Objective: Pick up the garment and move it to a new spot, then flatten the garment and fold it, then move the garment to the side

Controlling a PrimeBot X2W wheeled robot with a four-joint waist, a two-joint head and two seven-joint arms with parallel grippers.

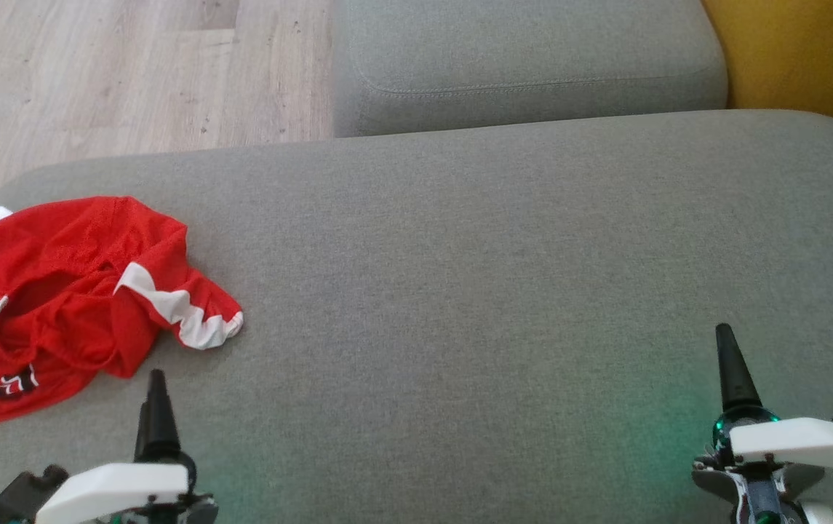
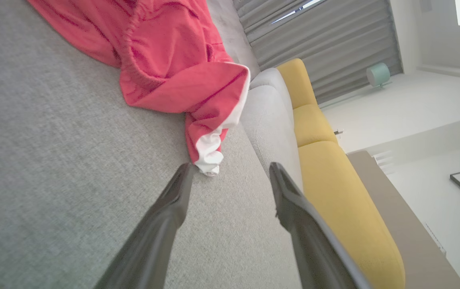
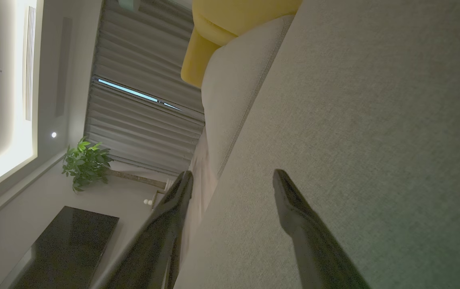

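A crumpled red garment (image 1: 67,291) with white trim lies at the left end of the grey sofa seat (image 1: 474,276). My left gripper (image 1: 156,378) stands just below the garment's lower edge. In the left wrist view the left gripper (image 2: 230,170) is open, and the garment's (image 2: 173,60) white-edged corner lies just ahead of its left finger. My right gripper (image 1: 723,333) stands far to the right over bare cushion. In the right wrist view the right gripper (image 3: 232,176) is open with nothing between its fingers.
A second grey cushion (image 1: 525,65) sits behind the seat, with a yellow cushion (image 1: 802,51) at the back right. Wooden floor (image 1: 110,73) lies beyond the seat's far left edge. Bare grey seat spreads between the two grippers.
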